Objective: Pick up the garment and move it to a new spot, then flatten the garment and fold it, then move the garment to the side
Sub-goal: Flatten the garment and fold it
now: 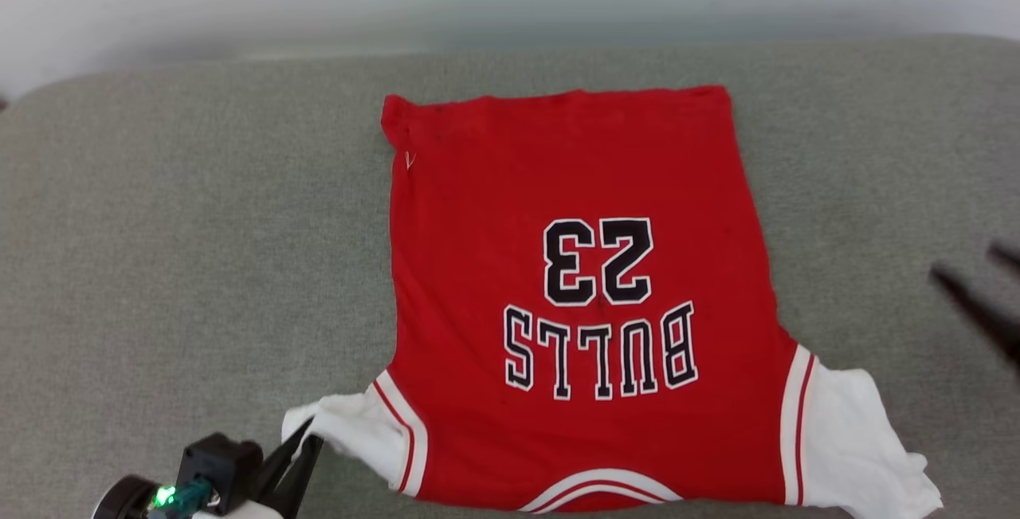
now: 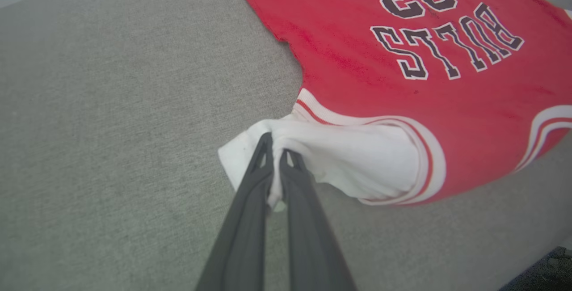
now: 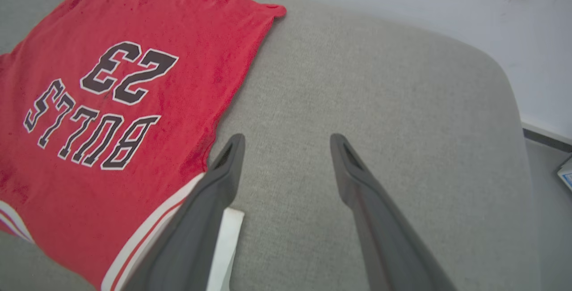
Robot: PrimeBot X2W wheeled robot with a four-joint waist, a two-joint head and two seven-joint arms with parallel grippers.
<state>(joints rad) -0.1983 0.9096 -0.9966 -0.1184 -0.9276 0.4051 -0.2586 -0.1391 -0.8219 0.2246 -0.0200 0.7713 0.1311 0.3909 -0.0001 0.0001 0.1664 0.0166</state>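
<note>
Left end effector (image 2: 277, 145): clamped on the white sleeve (image 2: 357, 157) of the jersey (image 1: 494, 208).
Right end effector (image 3: 286, 143): fingers apart, empty, near the other sleeve (image 1: 861, 439).

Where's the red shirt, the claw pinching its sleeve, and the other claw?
Garment (image 1: 574, 176): head view, plain red cloth above the number.
Left gripper (image 2: 277, 145): left wrist view, midway between fingertips shut on the sleeve.
Right gripper (image 3: 287, 139): right wrist view, midway between its open fingertips.
</note>
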